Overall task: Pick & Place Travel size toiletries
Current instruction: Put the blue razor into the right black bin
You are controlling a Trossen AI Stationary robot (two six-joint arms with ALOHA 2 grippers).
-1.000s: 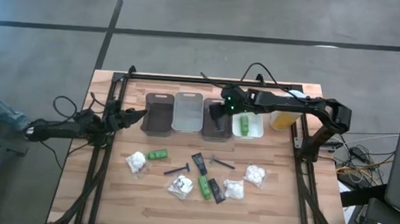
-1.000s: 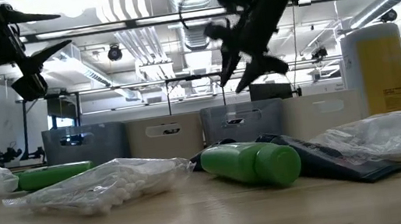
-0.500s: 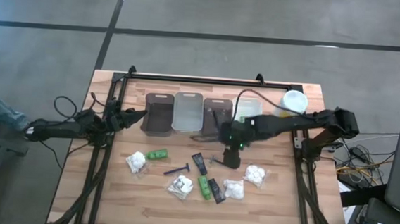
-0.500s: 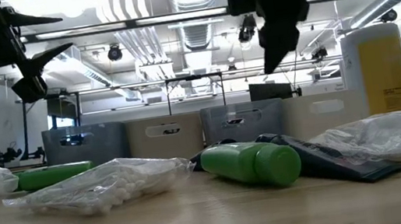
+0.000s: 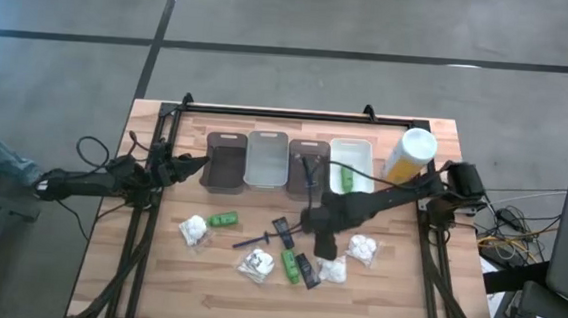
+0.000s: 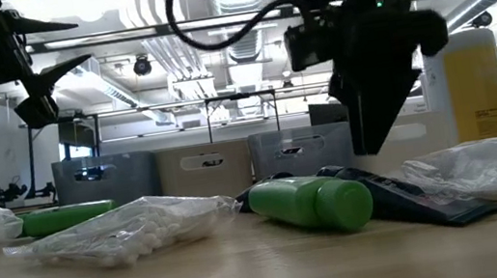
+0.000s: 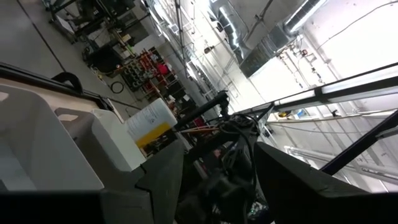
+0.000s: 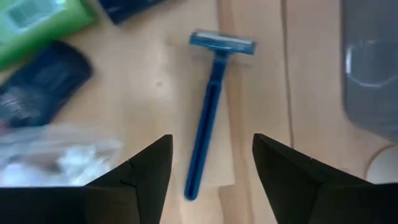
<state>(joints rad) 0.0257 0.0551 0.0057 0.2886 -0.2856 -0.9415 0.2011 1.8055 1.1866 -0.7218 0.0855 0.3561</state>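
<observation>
A blue-handled razor point(image 8: 210, 106) lies flat on the wood, and my right gripper point(image 8: 211, 168) hangs open just above it, fingers pointing down on either side of its handle end. From above, that gripper point(image 5: 324, 242) hides the razor. Around it lie green bottles point(image 5: 223, 218) point(image 5: 289, 265), black tubes point(image 5: 281, 228) point(image 5: 304, 270), white packets point(image 5: 192, 230) point(image 5: 363, 248) and a second razor point(image 5: 250, 242). My left gripper point(image 5: 199, 163) waits open in the air at the left end of the bins.
Grey and white bins point(image 5: 267, 159) stand in a row along the far side; the white one point(image 5: 352, 165) holds a green bottle. A tall yellow bottle point(image 5: 410, 154) stands to their right. A white packet point(image 8: 56, 155) and a black tube point(image 8: 37, 81) lie close beside the razor.
My right gripper has swung from above the bins toward the table's near edge and come down, rolling at the wrist, until it hangs over the razor among the loose items. Nothing on the table has moved.
</observation>
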